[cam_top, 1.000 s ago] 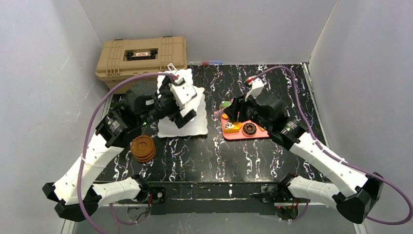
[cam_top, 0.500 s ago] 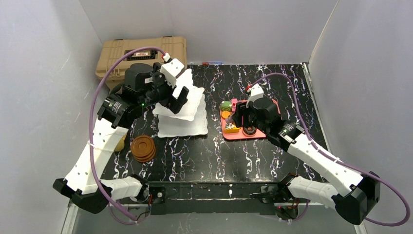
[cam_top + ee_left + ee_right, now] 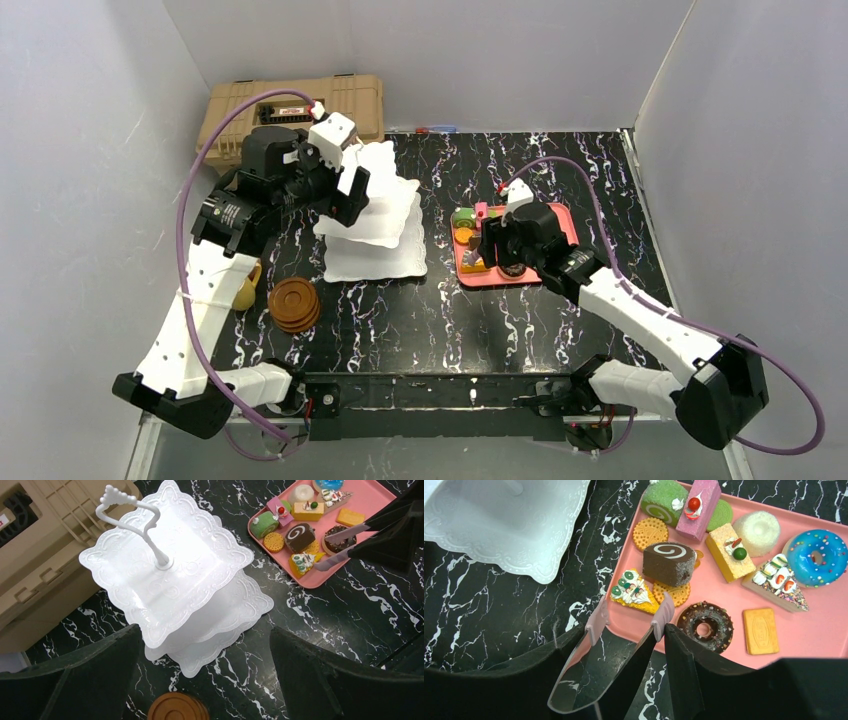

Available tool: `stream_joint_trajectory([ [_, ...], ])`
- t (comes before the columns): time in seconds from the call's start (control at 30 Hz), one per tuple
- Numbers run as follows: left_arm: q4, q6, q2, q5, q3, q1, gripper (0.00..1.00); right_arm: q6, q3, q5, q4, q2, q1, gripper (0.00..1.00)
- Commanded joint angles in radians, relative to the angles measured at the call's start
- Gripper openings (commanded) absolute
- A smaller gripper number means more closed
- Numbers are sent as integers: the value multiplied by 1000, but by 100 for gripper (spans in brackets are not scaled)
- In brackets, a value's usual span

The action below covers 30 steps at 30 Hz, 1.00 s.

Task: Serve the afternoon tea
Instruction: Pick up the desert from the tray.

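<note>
Left arm had pulled back twd tan case [image 3: 45, 580]; left pincer [image 3: 202, 640] hung released, jaws wide, w/ white 3-tier stand [image 3: 170, 565] upright on desk [image 3: 489, 605] just below & ahead of it. Right pincer [image 3: 621, 635] had come lower over pink tray [image 3: 824, 625], grasping pink tongs [image 3: 594, 665], tips straddling yellow wedge cake [image 3: 634, 594] right in front.

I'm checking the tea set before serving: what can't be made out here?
Top view: the right end effector, holding pink tongs, covers most toy pastries on the flat pink tray.
Top view: the left arm hides most of the yellow cup.
Left wrist view: the top plate of the white three-tier stand covers most of its lower tiers; the bottom edge cuts the round brown saucers.
</note>
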Motion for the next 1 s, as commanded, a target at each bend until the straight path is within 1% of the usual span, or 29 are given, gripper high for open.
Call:
stream_joint_trajectory([
  [0.0, -36, -38, -10, -5, 34, 33, 98, -34, -16, -71, 112, 21, -41, 65],
  [0.17, -41, -39, -11, -3, 38, 60, 98, -40, -41, -155, 177, 59, -85, 66],
  [0.27, -41, -38, -11, 3, 43, 69, 98, -42, -56, -166, 211, 80, -103, 67],
  [0.37, -41, -33, -13, 6, 45, 74, 98, -47, -62, -209, 233, 94, -114, 67],
  [0.67, -42, -31, -16, 18, 50, 78, 98, -67, -67, -222, 253, 127, -117, 66],
  [0.73, -43, -30, -15, 20, 55, 79, 98, -68, -76, -226, 283, 131, -117, 66],
  [0.97, -49, -23, -14, 29, 63, 81, 98, -64, -119, -235, 288, 126, -117, 65],
])
